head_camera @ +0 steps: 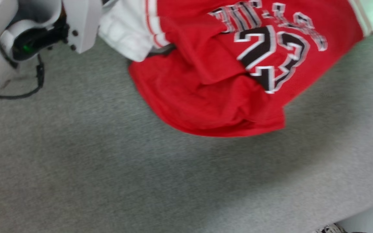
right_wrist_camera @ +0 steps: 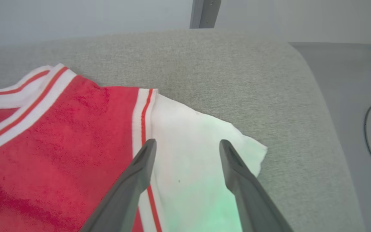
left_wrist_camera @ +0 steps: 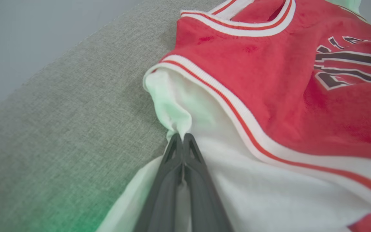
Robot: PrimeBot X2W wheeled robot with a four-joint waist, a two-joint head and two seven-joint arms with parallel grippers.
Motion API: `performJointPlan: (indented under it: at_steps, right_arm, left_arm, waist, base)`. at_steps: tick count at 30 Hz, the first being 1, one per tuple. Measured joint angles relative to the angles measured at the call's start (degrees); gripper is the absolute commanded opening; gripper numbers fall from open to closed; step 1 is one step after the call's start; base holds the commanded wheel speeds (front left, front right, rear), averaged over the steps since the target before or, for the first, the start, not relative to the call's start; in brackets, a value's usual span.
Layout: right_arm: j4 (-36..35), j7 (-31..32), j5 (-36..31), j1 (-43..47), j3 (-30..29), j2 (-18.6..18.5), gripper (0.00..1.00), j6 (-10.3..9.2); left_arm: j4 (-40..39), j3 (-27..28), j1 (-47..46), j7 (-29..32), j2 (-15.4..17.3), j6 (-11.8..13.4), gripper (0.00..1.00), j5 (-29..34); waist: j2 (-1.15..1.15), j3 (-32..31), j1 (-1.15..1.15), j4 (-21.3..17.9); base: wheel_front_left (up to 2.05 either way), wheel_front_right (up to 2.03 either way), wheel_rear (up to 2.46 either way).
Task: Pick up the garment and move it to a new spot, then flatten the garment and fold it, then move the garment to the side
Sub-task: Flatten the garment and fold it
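Closest to us is the grey cloth cushion [head_camera: 108, 181], big and soft, and it runs under everything. On it lies the red jersey [head_camera: 206, 97], at the top of the head view. Its number side is up and its bottom part is bunched in folds.

Its left white sleeve [left_wrist_camera: 269, 193] sits by our left gripper [left_wrist_camera: 183, 137]. That gripper's fingers are squeezed tight together on a small pinch of the sleeve's edge. Our right gripper [right_wrist_camera: 188, 143] has its fingers wide apart over the right white sleeve [right_wrist_camera: 204, 129] and holds nothing.

We think the small pinch could slip out if we pull up fast. If just one side goes up, the jersey could hang crooked and bunch up more.
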Motion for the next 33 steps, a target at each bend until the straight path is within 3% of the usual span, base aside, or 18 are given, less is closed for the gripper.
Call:
performJointPlan:
  at_steps: [10, 11, 12, 13, 26, 33]
  right_arm:
    - [11.5, -0.5, 0.6, -6.0, 0.6, -0.7, 0.97, -0.05]
    - [11.9, -0.6, 0.7, -6.3, 1.0, -0.9, 0.47, -0.07]
    - [12.3, -1.2, 0.8, -6.6, 1.0, -1.0, 0.10, -0.08]
    - [12.8, -1.5, 1.2, -6.9, 1.1, -1.1, 0.00, -0.08]
    - [12.5, -10.1, 3.7, -7.8, 6.7, -1.0, 0.00, -0.03]
    - [14.1, -20.4, 0.6, -14.9, 6.3, -1.8, 0.00, 0.01]
  left_arm:
    - [-3.8, 0.5, -1.5, -1.4, -1.4, -0.1, 0.00, 0.1]
    - [-3.9, 0.5, -1.5, -1.5, -1.4, -0.1, 0.00, 0.0]
    - [-4.0, 0.5, -1.5, -1.7, -1.5, -0.1, 0.00, -0.2]
    - [-3.8, 0.5, -1.5, -2.1, -1.5, -0.1, 0.00, -0.8]
    - [6.0, -0.6, 2.3, -15.7, -4.1, 0.1, 0.00, -7.6]
    - [16.0, 2.8, -0.8, -24.8, -6.9, 0.1, 0.00, -9.6]
  waist:
    - [0.00, 3.3, 0.00, 4.7]
    - [0.00, 3.4, 0.00, 5.0]
    - [0.00, 3.5, 0.00, 5.2]
    - [0.00, 3.6, 0.00, 5.3]
    - [0.00, -1.7, 0.00, 7.0]
    - [0.00, -5.9, 0.00, 9.4]
  base:
    - [0.00, 0.00, 0.00]
    - [0.00, 0.00, 0.00]
    - [0.00, 0.00, 0.00]
    - [0.00, 0.00, 0.00]
    - [0.00, 0.00, 0.00]
    - [0.00, 0.00, 0.00]
